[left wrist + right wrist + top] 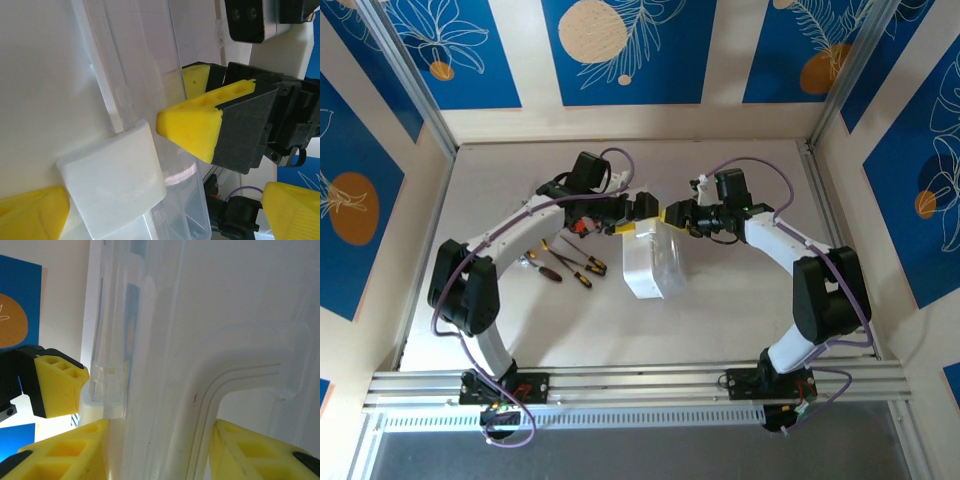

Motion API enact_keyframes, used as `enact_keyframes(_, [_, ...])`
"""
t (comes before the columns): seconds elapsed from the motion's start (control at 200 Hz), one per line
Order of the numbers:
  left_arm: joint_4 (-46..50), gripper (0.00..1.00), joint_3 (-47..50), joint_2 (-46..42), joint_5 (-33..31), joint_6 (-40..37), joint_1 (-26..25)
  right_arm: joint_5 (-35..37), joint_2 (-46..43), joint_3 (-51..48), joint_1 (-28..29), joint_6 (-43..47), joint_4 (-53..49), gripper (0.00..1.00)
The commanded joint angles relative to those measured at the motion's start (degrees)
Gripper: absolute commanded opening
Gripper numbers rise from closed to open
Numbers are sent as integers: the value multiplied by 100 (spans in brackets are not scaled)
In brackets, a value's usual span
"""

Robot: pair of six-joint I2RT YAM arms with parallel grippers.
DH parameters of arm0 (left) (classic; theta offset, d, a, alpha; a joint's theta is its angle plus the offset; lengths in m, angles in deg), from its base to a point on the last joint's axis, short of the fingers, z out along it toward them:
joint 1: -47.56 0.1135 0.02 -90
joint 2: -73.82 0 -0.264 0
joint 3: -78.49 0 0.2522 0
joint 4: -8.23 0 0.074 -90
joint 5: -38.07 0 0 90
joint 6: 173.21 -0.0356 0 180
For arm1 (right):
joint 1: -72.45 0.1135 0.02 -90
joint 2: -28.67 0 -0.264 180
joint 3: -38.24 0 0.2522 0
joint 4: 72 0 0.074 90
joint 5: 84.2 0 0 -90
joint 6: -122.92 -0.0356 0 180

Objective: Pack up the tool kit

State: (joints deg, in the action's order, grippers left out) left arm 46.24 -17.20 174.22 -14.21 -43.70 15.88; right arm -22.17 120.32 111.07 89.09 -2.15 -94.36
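- The white-and-black left arm [510, 235] arches up from its base at the near edge, elbow out left, forearm reaching in toward the middle.
- The left gripper [638, 213], black-bodied with yellow wedge-shaped fingers [35, 212], has its jaws spread wide.
- The white-and-black right arm [790, 240] mirrors it, elbow out right, wrist angled inward.
- The right gripper [680, 215], same black body and yellow fingers [65, 450], points at the left one, tips very close together.
- Its jaws stand partly apart; whether the pads are pressing, I can't tell.
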Motion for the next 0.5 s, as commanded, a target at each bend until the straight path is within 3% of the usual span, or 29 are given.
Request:
enact_keyframes(0.0, [-778,100,-58,460,550,53,-294,-263,163,-236,323,-50,-189,46])
enact_keyframes(0.2, [-1086,100,12,494,873,-45,-321,-314,210,-168,335,-53,-191,42])
enact_keyframes(0.495, [-3222,100,747,481,1576,567,-321,-290,243,-194,344,-105,-198,41])
